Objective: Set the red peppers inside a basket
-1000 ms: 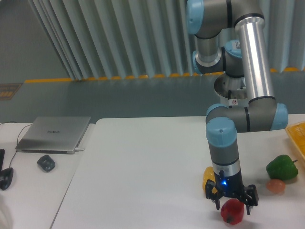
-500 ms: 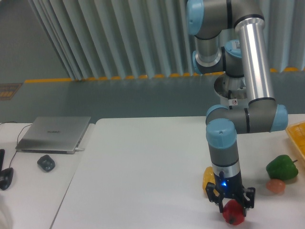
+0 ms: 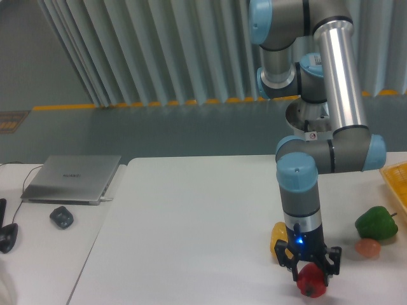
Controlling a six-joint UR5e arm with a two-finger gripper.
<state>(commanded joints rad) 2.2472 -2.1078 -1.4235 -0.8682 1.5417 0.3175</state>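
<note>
The red pepper [image 3: 312, 281] is glossy and sits near the table's front edge, low in the camera view. My gripper [image 3: 311, 275] points straight down over it, its black fingers closed against the pepper's two sides. The pepper seems to be just at the table surface. The yellow-orange basket [image 3: 397, 181] shows only as a lattice corner at the right edge, well to the right of and behind the gripper.
A yellow pepper [image 3: 278, 236] lies just left of and behind the gripper. A green pepper [image 3: 376, 223] and a small peach-coloured fruit [image 3: 368, 248] lie to the right. A laptop [image 3: 72, 178], a mouse [image 3: 62, 217] and a dark object [image 3: 7, 236] are on the left table.
The fingers have closed in from a wide stance onto the red pepper. The pepper and gripper have shifted very slightly.
</note>
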